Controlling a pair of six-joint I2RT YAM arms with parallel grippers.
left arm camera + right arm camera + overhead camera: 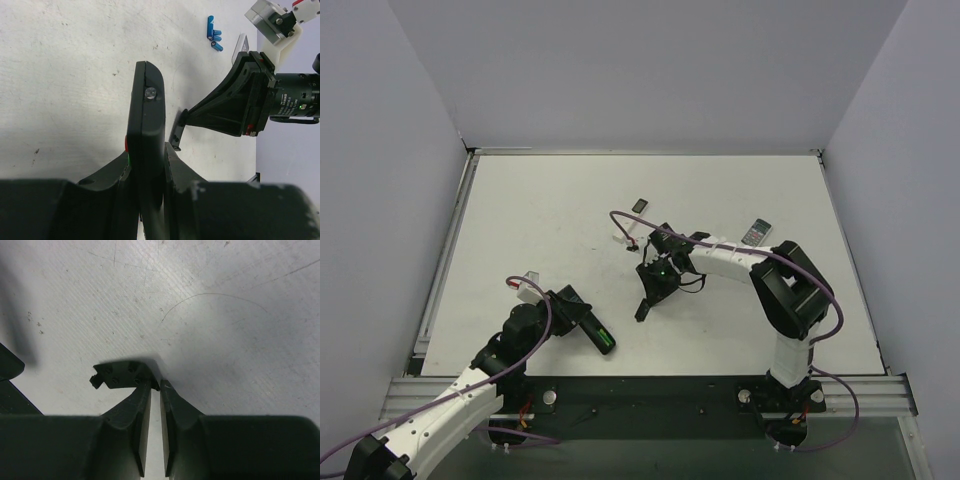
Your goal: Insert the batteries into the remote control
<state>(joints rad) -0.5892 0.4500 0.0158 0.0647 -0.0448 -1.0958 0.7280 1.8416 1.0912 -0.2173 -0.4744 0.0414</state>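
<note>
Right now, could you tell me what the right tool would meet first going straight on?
The small black piece at the right tool's tips, seemingly pinched there; right behind it lies the white table. Depth is hard to judge.

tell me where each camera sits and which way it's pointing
Top: above and behind the arm bases, looking down on the table; both arms, left pincer and right pincer show.
Left wrist: looks along its pincer, shut on the black remote, toward the right pincer.
Right wrist: looks down at the table past its pincer, shut on a small black piece.
Shared: top and left wrist both show the black remote and right pincer.
</note>
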